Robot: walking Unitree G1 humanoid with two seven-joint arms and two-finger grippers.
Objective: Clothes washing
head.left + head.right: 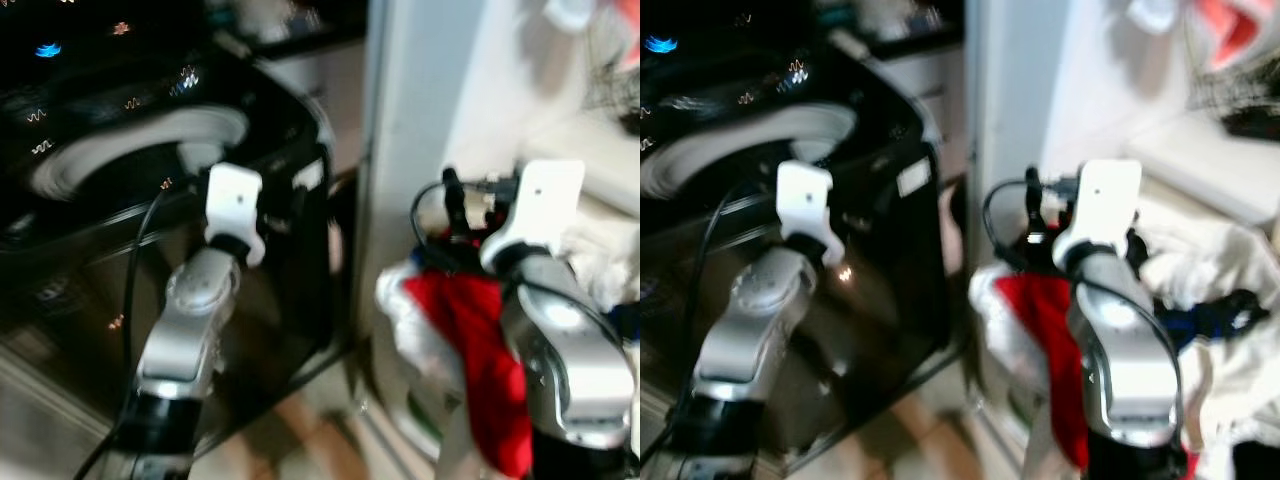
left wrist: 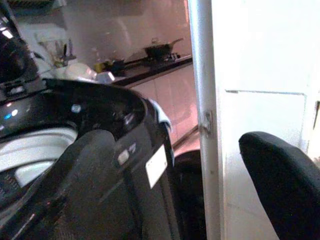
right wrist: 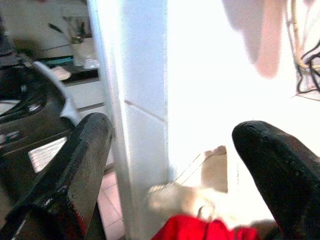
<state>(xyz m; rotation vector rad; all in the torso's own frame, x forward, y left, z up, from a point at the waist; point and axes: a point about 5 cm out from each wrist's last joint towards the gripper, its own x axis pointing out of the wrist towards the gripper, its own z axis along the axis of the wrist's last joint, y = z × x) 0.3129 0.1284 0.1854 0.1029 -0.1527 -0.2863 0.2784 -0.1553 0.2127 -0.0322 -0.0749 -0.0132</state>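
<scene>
Right eye view: red garment [image 1: 1045, 330] is lying beneath right gripper [image 3: 170, 165], jaws apart; left gripper [image 2: 170, 190] empty, jaws apart; transfer into washing machine [image 1: 790, 140] is being awaited.

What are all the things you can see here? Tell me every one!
washing machine: one, black with a white drum, on the robot's left
red cloth: one, red, lying beneath the right arm
white clothes: a pile, white, on the robot's right
dark blue cloth: one, among the white clothes
white wall edge: one, between machine and clothes
wok: one, dark, on the far counter
left gripper: one, black fingers open, at the machine
right gripper: one, black fingers open, above the red cloth
</scene>
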